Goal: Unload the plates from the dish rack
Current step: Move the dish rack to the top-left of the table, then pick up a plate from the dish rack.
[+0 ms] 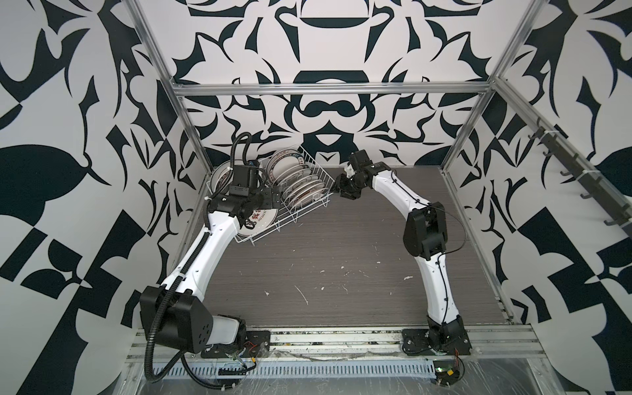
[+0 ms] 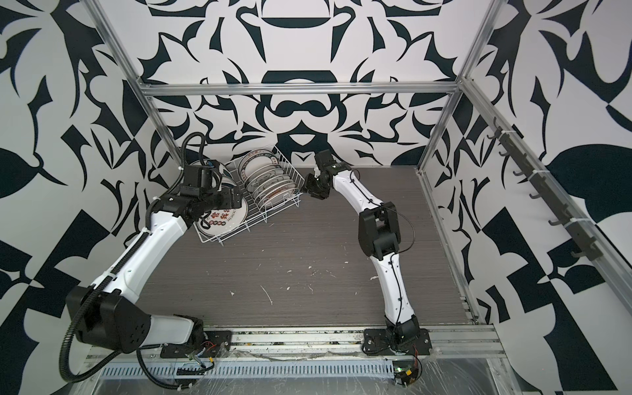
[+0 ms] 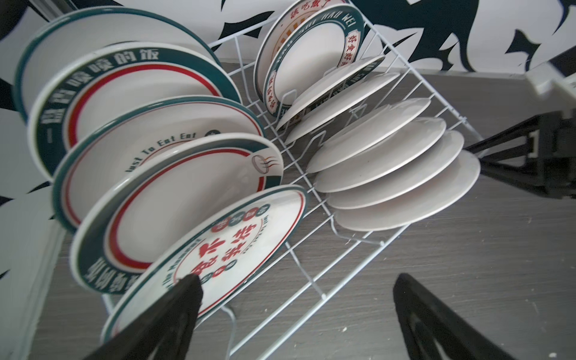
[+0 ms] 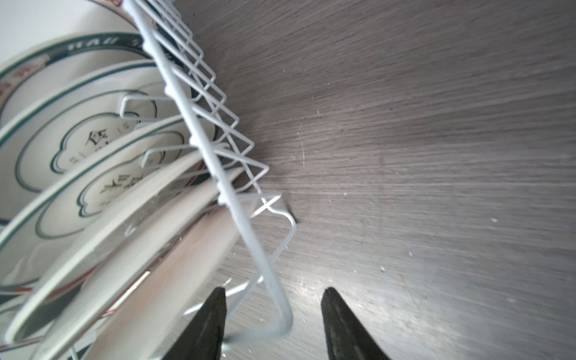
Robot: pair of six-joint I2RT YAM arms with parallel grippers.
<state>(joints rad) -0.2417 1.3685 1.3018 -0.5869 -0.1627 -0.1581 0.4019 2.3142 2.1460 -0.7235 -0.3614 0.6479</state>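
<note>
Two rows of plates (image 3: 389,174) fill the dish rack (image 1: 319,171) at eleven o'clock on the counter (image 1: 342,260); unloading looks barely begun. Left tool (image 3: 297,280) gapes wide over the nearest red-lettered plate (image 3: 237,237); right tool (image 4: 273,291), jaws apart, straddles the rack's corner wire. Next: close on that plate's rim, lift clear.

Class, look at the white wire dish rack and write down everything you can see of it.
The dish rack is thin white-coated wire: a rectangular grid floor, raised mesh sides and upright looped prongs. It sits turned askew on the grey wood-grain table near the back left corner, holding two rows of leaning plates. The right end effector stands open astride its rim corner; contact is unclear.
</note>
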